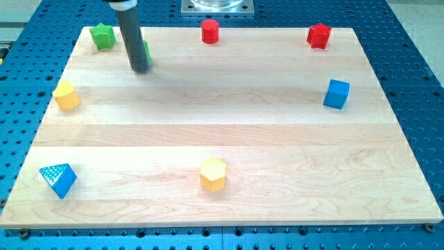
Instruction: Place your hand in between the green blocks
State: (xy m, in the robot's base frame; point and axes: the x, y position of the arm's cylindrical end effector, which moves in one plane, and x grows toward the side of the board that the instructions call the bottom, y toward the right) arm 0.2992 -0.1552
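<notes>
A green star-shaped block [103,36] sits at the board's top left corner. A second green block [146,51] lies just to its right, mostly hidden behind my rod, so its shape cannot be made out. My tip [139,69] rests on the board directly in front of this second green block, touching or nearly touching it, to the right of and below the green star.
A red cylinder [209,31] and a red star block [318,35] stand along the top edge. A blue cube [336,94] is at the right. A yellow block [66,96] is at the left, a blue triangle [58,178] at bottom left, a yellow hexagon [213,173] at bottom centre.
</notes>
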